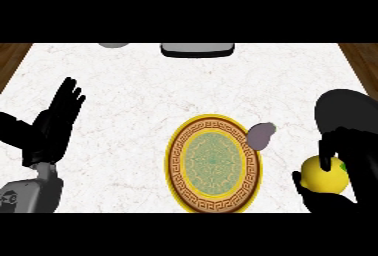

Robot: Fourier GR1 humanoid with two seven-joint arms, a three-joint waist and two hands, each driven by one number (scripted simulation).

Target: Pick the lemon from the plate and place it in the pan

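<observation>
A yellow lemon (325, 174) is held in my right hand (341, 165) at the lower right, with the black fingers and thumb curled round it. It hangs to the right of the patterned gold and green plate (214, 162), which has nothing on it. The black pan (347, 112) shows just behind the right hand, at the right edge; the hand hides part of it. My left hand (55, 120) rests open at the left, fingers up, far from the plate.
A small grey-purple object (260, 135) lies by the plate's upper right rim. A grey and black item (198, 49) and a grey shape (113, 44) sit at the counter's far edge. Wooden strips border the white marble counter (148, 100) on both sides.
</observation>
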